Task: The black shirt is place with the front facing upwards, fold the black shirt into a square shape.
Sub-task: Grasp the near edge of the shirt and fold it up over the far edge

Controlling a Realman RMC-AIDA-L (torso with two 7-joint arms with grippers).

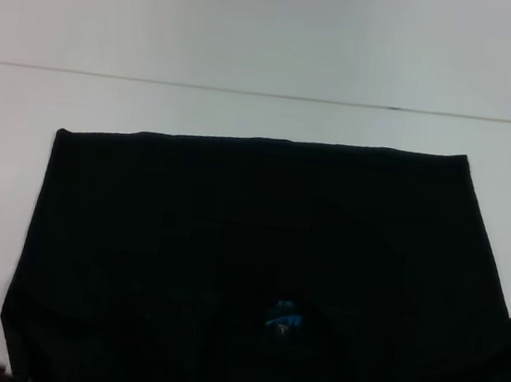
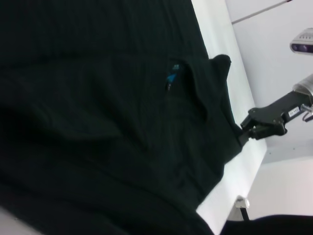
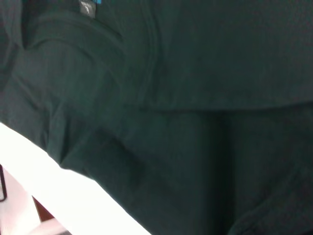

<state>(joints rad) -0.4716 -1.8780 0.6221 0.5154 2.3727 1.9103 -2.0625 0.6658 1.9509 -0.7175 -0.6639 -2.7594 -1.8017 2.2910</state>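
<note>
1. The black shirt lies spread on the white bench, filling the head view from about 9 o'clock round to 3 o'clock and running off the lower edge at 6 o'clock; its straight far edge sits toward 12 o'clock.
2. The right end effector shows in the left wrist view at the shirt's edge near a sleeve; it appears to touch or pinch the cloth, with its fingers nearly closed.
3. The left end effector shows in part at the lower left corner of the head view; its opening and any hold on the cloth cannot be told.
4. Risk: if only one layer is pinched at the sleeve, the fold may likely drag unevenly and leave a skewed edge rather than a square.
5. Risk: the cloth already shows wrinkles and a doubled flap near the collar; folding over these could trap bulges and spoil the shape.
6. Risk: the near part of the shirt lies close to the bench edge, so a pull could slide the whole garment off.
7. Writing: a small blue neck label sits near 6 o'clock; its marks are too small to read. No lettering on the front can be seen in these views.
</note>
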